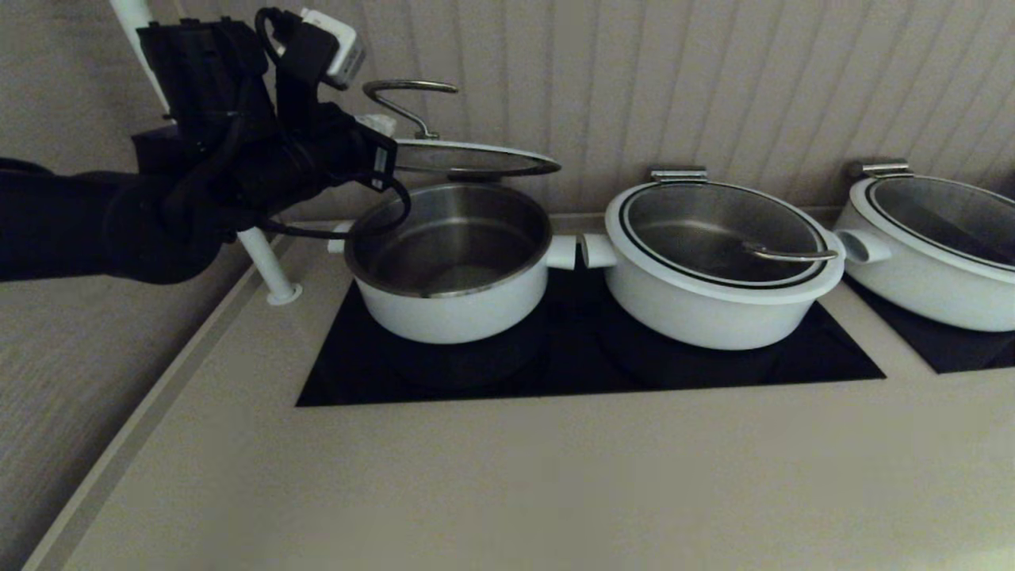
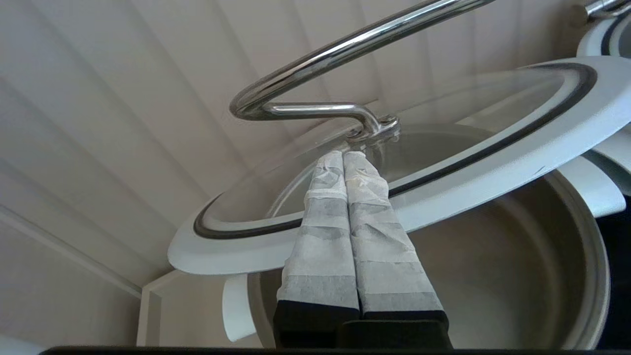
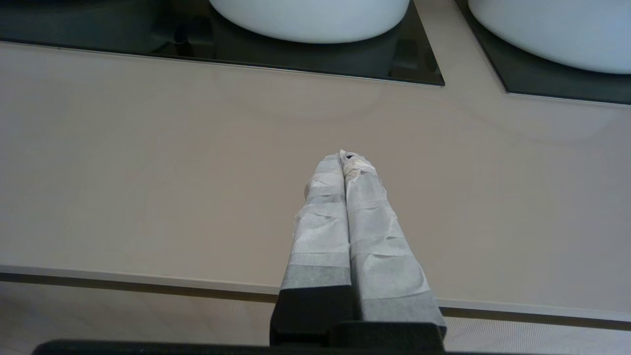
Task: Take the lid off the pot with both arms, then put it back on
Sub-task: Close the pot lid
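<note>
Right gripper (image 3: 345,157) hangs over the beige counter (image 3: 172,162), its two white-wrapped fingers (image 3: 320,222) pressed together along their whole length, nothing between them. Wrapping looks creased; black finger bases sit close to the camera. Beyond the tips, a black glass cooktop (image 3: 222,49) set flush in the counter, with the rounded white underside of a pot (image 3: 310,17) resting on it. A second black panel (image 3: 542,79) lies apart from the first, a strip of counter between them; another white pot (image 3: 557,29) sits on that one. Counter's near edge (image 3: 123,283) shows as a pale band with a dark line under it.
</note>
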